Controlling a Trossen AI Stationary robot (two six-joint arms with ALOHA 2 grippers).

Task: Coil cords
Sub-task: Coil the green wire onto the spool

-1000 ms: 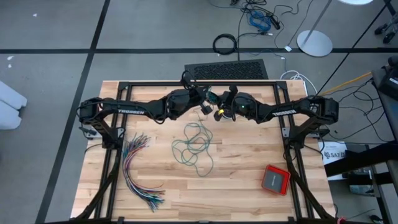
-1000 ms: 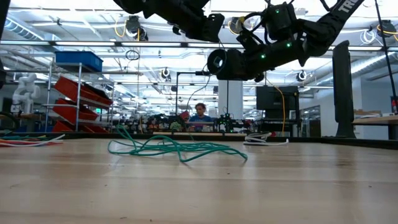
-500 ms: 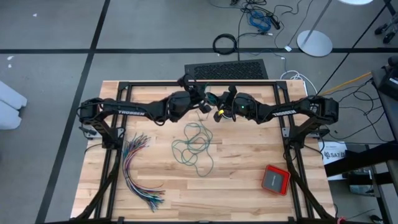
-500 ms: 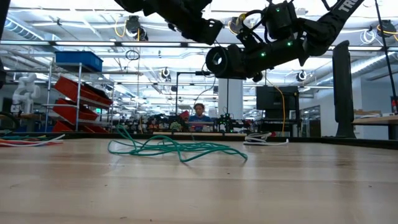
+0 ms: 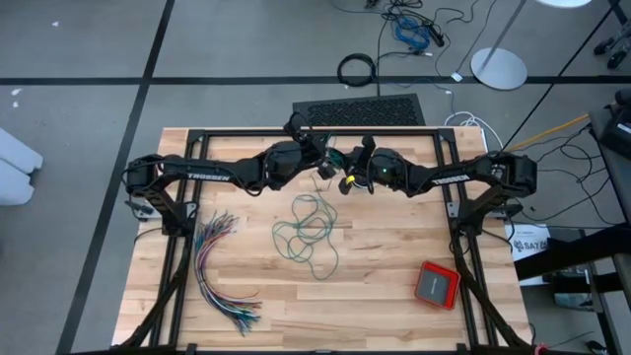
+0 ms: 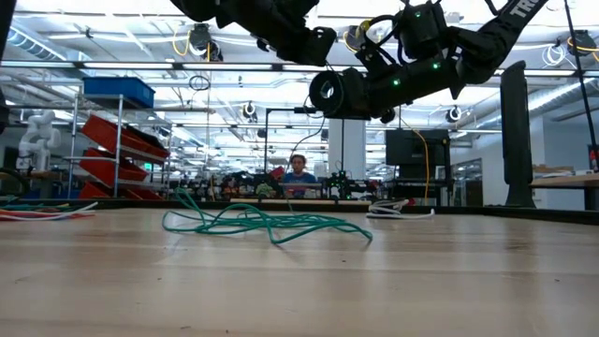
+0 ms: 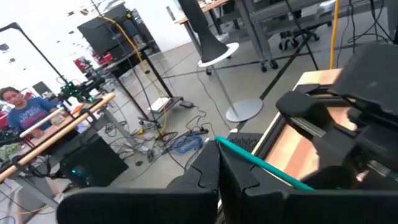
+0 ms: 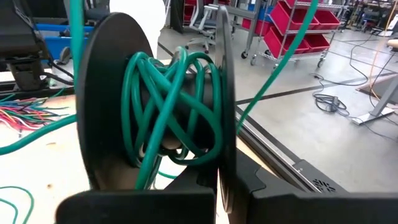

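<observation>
A teal-green cord [image 5: 308, 229] lies in loose loops on the middle of the table [image 6: 262, 223]. Part of it is wound on a black spool [image 8: 174, 106] held well above the table at the far middle [image 6: 337, 92]. My right gripper [image 8: 219, 199] is shut on the spool. My left gripper [image 7: 219, 180] is beside it [image 5: 321, 165], shut on a strand of the same cord. A bundle of other cords lies at the table's left. My left gripper pinches a single strand of the teal cord between its two fingers; the strand comes out at their tips [image 7: 231, 148] and runs straight toward the spool. The fingers point level, and the held strand is clear of the table. My right gripper pinches the rim of one of the spool's two discs [image 8: 222, 155] between its two fingers. The fingers come nearly level from the table's right. The spool is lifted clear, its discs upright, with cord wound on its hub [image 8: 180, 93].
A fanned bundle of many-coloured wires [image 5: 219, 266] lies at the table's left. A red box [image 5: 436, 284] sits near the right front. A black grille [image 5: 360, 110] lies at the far edge, and a black cable ring [image 5: 357, 69] is on the floor beyond.
</observation>
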